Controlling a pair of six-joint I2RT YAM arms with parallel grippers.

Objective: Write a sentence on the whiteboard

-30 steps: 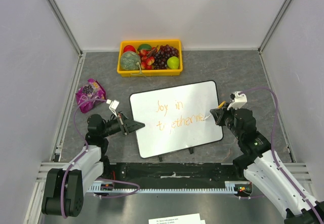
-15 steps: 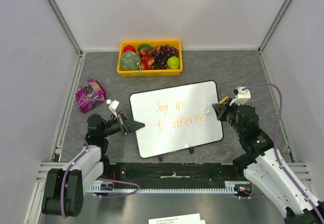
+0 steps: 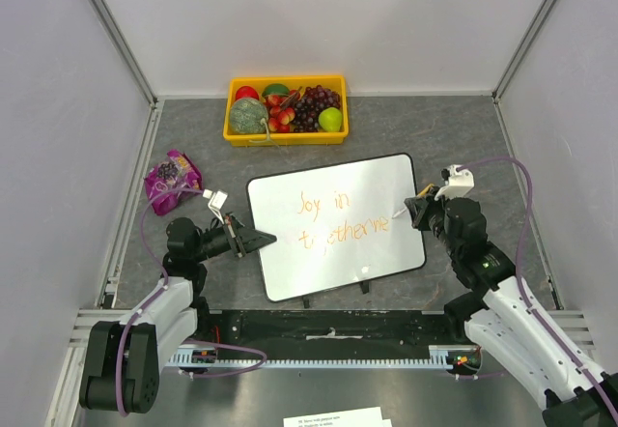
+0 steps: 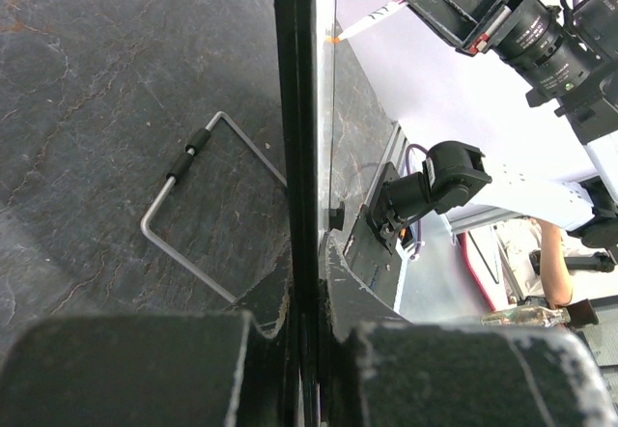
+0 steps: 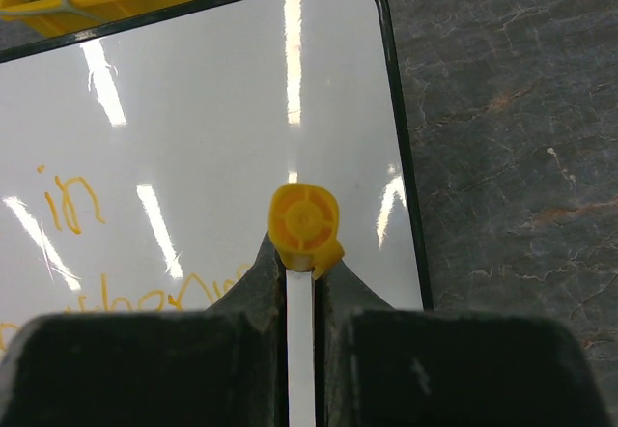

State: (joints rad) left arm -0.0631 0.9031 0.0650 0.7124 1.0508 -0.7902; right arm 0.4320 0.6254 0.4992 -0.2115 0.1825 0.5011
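Note:
The whiteboard (image 3: 333,253) lies tilted on the dark table, white with a thin black frame. Orange lettering (image 3: 333,216) on it reads "Joy in" above "togetherne". My left gripper (image 3: 263,240) is shut on the board's left edge; in the left wrist view the black frame (image 4: 294,108) runs edge-on between its jaws (image 4: 307,287). My right gripper (image 3: 417,212) is shut on a white marker (image 5: 300,350) with a yellow end cap (image 5: 304,219). The marker's tip (image 3: 393,222) sits at the end of the second line. In the right wrist view the board (image 5: 212,108) lies below, with "in" (image 5: 72,200) at the left.
A yellow tray (image 3: 232,118) of fruit stands at the back behind the board. A purple snack bag (image 3: 172,178) lies at the left. A bent wire stand (image 4: 193,214) lies on the table under the board. Grey walls close in both sides and the back.
My right gripper with the marker has shifted slightly toward the back, still at the end of the lettering. The left gripper and the board have not moved.

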